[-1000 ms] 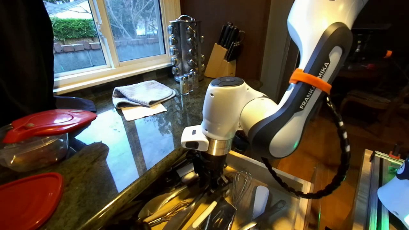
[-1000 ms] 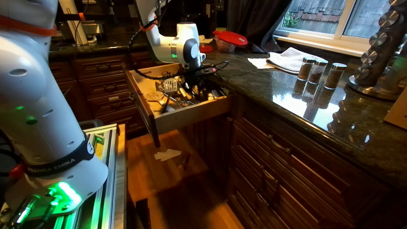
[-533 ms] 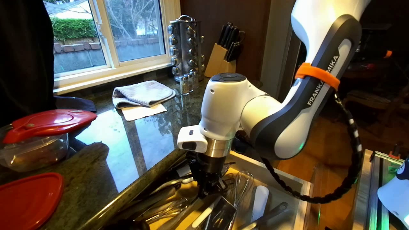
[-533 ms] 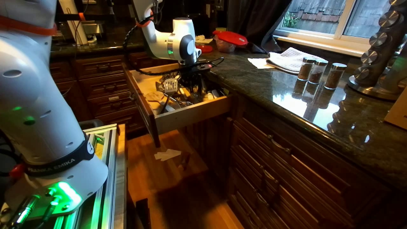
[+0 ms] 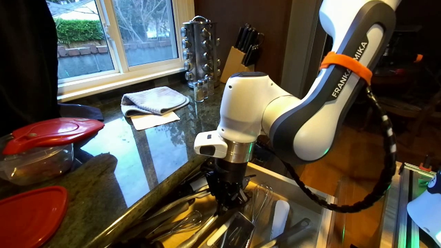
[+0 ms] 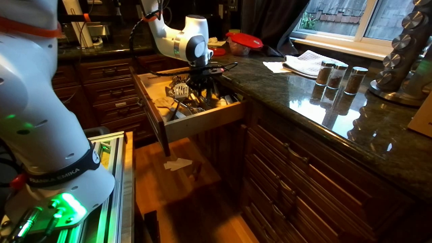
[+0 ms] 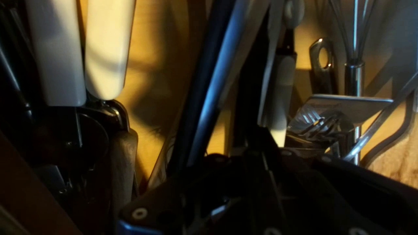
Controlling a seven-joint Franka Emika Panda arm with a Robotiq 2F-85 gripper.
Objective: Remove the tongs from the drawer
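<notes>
hand (image 5: 228, 206): grip unclear, too dark | drawer (image 6: 206, 119): whisk (image 7: 354, 78), slotted turner (image 6: 181, 90) close by

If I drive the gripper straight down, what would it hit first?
Likely the long shiny utensil in the drawer, which seems to reach the gripper; the dark wrist view leaves depth, and whether it is held, unclear.

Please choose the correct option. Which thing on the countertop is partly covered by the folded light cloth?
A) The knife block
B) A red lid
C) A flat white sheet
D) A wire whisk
C, because in both exterior views a flat white sheet sticks out from under the edge of the folded light cloth.
</notes>
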